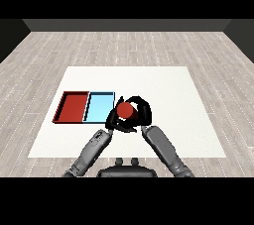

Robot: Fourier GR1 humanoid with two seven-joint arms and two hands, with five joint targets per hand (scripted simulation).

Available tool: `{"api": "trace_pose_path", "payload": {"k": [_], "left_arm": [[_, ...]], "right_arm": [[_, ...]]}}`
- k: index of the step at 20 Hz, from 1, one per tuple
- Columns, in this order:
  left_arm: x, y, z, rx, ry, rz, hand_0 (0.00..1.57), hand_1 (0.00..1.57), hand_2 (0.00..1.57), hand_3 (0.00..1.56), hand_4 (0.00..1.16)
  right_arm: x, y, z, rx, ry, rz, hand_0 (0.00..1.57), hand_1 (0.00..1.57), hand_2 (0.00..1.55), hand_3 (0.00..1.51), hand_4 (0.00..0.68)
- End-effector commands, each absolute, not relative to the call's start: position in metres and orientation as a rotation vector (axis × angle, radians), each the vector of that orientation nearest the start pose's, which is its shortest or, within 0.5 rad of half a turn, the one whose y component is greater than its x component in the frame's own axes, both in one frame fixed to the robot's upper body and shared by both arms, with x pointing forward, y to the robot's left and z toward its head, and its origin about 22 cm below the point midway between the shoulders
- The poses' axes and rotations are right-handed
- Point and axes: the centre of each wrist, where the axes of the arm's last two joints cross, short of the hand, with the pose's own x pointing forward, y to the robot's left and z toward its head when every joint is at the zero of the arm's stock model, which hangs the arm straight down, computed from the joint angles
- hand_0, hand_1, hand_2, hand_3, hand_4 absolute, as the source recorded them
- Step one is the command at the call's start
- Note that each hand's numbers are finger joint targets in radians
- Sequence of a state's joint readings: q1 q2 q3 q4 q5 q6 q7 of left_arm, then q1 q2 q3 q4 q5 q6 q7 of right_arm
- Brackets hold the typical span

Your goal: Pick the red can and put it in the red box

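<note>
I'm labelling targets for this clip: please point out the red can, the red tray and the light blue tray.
red can [127,111], head view, on its top face.
red tray [73,107], head view, on its bare floor.
light blue tray [99,107], head view, on its bare floor.

On the white table [163,85] a red tray [72,107] and a light blue tray [99,107] lay side by side, touching, the red one on the left. Just right of the blue tray, the right hand [140,110] curled round an upright red can [127,111]. The left hand [113,119] sat close against the can's left side, its fingers hard to make out.
</note>
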State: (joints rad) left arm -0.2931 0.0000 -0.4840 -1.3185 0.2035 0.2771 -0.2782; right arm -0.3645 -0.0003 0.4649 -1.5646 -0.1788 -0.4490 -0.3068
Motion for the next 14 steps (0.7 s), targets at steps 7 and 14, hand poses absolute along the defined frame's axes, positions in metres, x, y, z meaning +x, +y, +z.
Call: {"api": "trace_pose_path", "payload": {"k": [7,14], "left_arm": [[0.258,0.080,-0.027,-0.364,-1.759,-0.167,0.00,0.00,0.00,0.00,0.00],[0.267,0.081,-0.015,-0.323,-1.771,-0.099,0.00,0.00,0.00,0.00,0.00]], "right_arm": [[0.272,-0.063,0.078,0.364,-2.090,-0.038,1.53,1.53,1.46,1.42,0.659],[0.281,-0.064,0.074,0.323,-2.082,0.016,1.50,1.50,1.46,1.40,0.638]]}}
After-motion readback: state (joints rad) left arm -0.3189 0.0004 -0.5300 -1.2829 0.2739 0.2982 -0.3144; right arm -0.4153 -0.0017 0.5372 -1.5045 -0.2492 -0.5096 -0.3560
